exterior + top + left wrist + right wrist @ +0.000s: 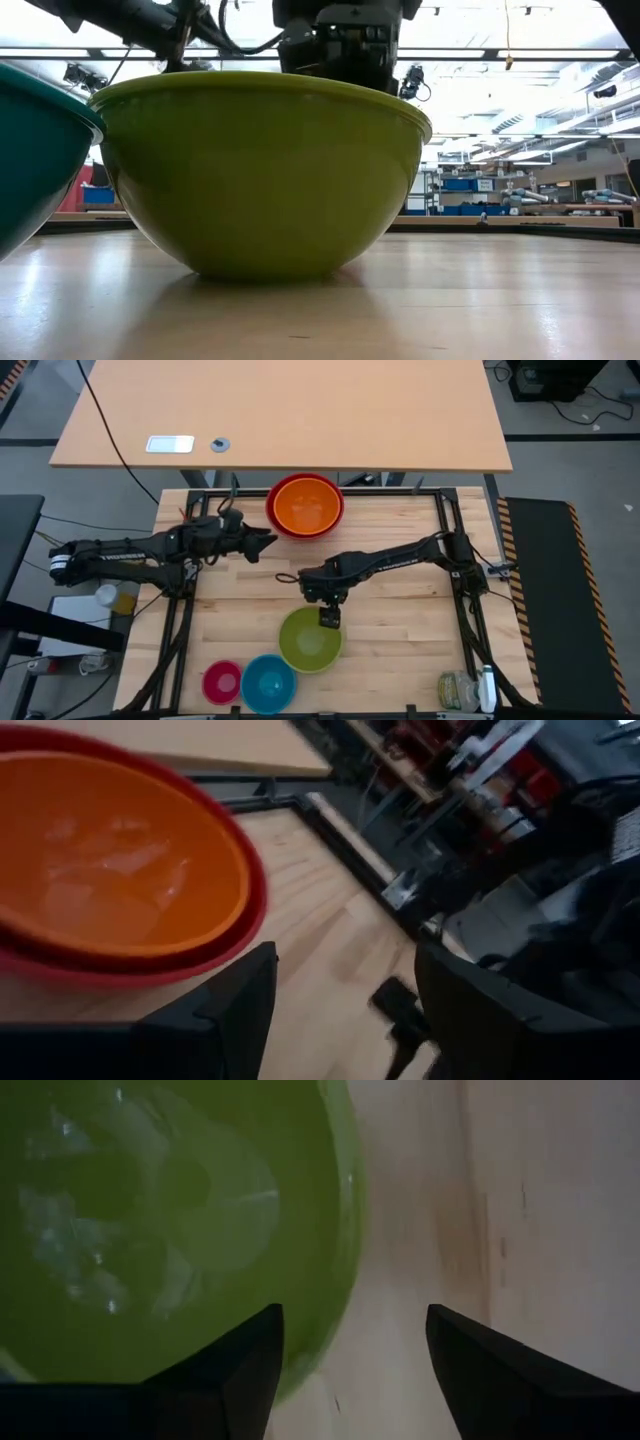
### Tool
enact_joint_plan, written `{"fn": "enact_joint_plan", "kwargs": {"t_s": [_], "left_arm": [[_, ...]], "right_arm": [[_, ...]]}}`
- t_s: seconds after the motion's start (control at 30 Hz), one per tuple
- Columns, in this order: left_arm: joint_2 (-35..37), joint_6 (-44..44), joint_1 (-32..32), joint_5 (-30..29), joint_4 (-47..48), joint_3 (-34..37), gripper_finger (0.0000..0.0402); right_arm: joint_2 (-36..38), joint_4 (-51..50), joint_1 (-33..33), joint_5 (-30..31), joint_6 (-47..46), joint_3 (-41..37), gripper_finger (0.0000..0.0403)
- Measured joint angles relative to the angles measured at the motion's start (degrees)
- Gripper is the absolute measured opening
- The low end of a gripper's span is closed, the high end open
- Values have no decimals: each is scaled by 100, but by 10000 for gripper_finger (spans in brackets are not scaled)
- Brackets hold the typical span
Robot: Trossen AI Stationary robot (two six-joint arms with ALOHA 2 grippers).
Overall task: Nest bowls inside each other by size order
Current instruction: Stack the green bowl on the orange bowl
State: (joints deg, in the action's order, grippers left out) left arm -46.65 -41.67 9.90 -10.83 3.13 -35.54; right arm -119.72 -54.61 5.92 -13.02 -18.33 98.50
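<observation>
While right gripper (329,618) hovers spread over glossy round green bowl (310,639), left gripper (266,541) seemingly spread.

Bright, even overhead light. The orange bowl (110,860) and lime green bowl (150,1210) carry soft white glare patches. The left wrist view is motion-blurred; the low view's background blows out behind ceiling strip lights (520,55).
</observation>
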Motion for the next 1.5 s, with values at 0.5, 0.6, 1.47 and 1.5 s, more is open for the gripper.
{"fn": "enact_joint_plan", "kwargs": {"t_s": [0.5, 0.6, 1.47, 1.5], "left_arm": [[19, 839, -149, 41, 17, -921, 240], [17, 989, -288, 41, 3, -1091, 240], [17, 1702, -914, -297, -17, -1396, 240], [17, 1702, -922, -297, -43, -1396, 240]], "right_arm": [[-2, 742, 187, 431, -14, -563, 232], [-2, 808, 189, 442, -13, -715, 223], [-2, 679, -523, 242, -188, -341, 21], [-2, 596, -574, 248, -134, -232, 23]]}}
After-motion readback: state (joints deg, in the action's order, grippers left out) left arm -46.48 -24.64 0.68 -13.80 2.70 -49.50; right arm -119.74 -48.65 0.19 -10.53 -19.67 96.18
